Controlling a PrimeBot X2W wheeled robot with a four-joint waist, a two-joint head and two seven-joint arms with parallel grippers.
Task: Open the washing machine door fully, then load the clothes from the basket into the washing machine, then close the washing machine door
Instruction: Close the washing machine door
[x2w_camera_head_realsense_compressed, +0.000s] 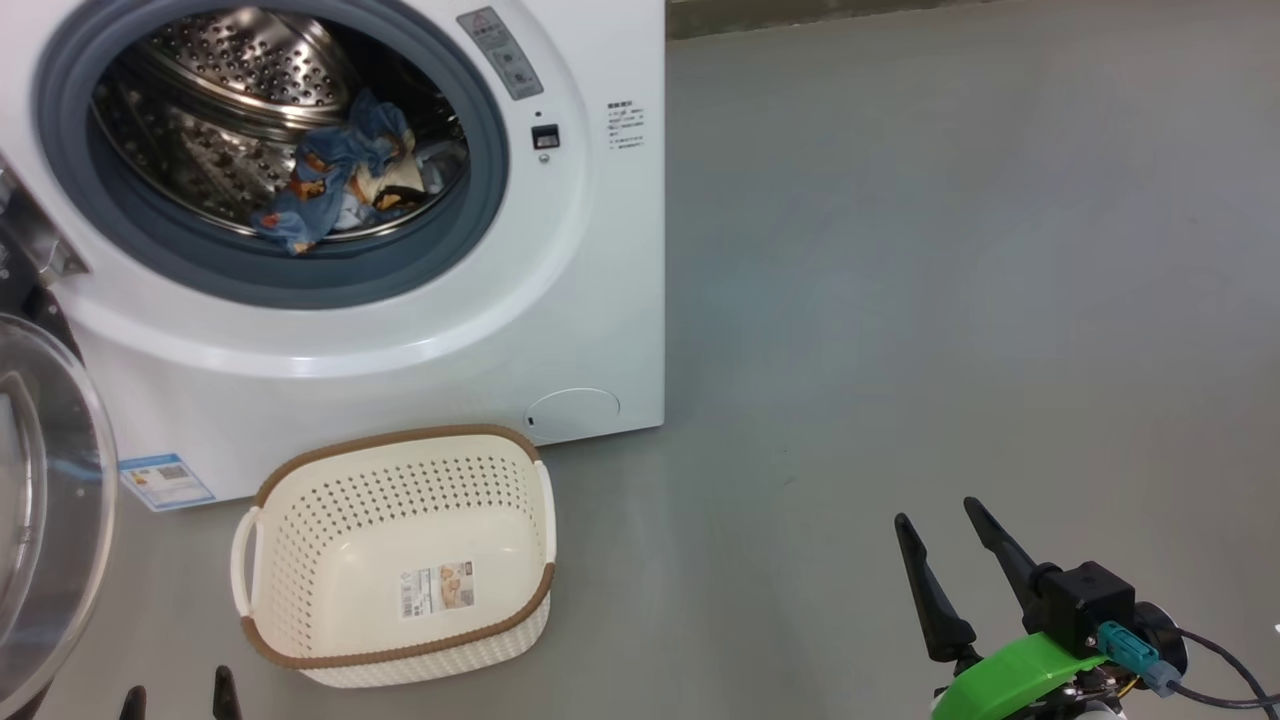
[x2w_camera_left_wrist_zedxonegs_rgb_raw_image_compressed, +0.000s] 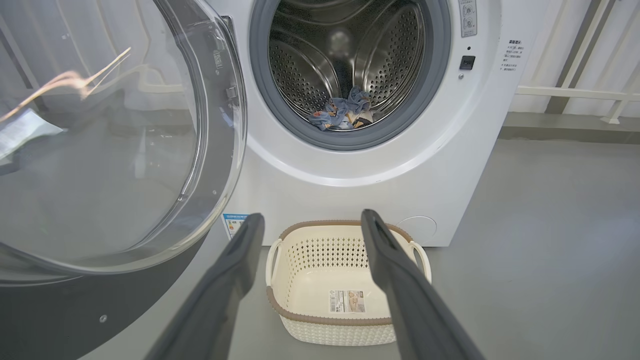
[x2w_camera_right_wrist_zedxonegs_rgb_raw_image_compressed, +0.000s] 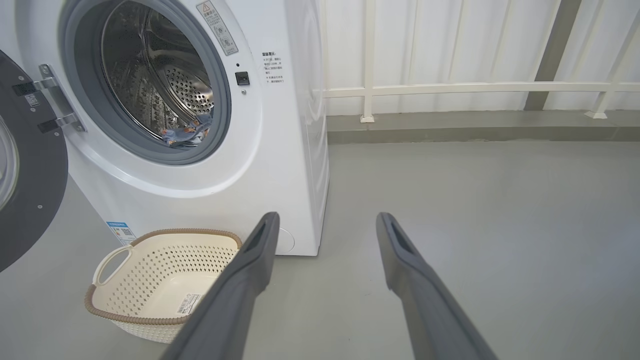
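Note:
The white washing machine (x2w_camera_head_realsense_compressed: 590, 300) stands with its door (x2w_camera_left_wrist_zedxonegs_rgb_raw_image_compressed: 115, 150) swung wide open to the left; the door's glass bowl also shows at the head view's left edge (x2w_camera_head_realsense_compressed: 45, 500). Blue printed clothes (x2w_camera_head_realsense_compressed: 340, 180) lie inside the steel drum, also seen as clothes (x2w_camera_left_wrist_zedxonegs_rgb_raw_image_compressed: 342, 112) and clothes (x2w_camera_right_wrist_zedxonegs_rgb_raw_image_compressed: 187, 134) in the wrist views. The cream basket (x2w_camera_head_realsense_compressed: 400, 560) sits on the floor before the machine, holding nothing but its label. My left gripper (x2w_camera_left_wrist_zedxonegs_rgb_raw_image_compressed: 310, 220) is open, hanging short of the basket (x2w_camera_left_wrist_zedxonegs_rgb_raw_image_compressed: 345, 285). My right gripper (x2w_camera_head_realsense_compressed: 935, 520) is open over bare floor, right of the basket (x2w_camera_right_wrist_zedxonegs_rgb_raw_image_compressed: 160, 280).
Grey floor (x2w_camera_head_realsense_compressed: 950, 250) stretches to the right of the machine. A white railing (x2w_camera_right_wrist_zedxonegs_rgb_raw_image_compressed: 475, 89) and a low grey kerb run along the back wall. The open door occupies the space left of the basket.

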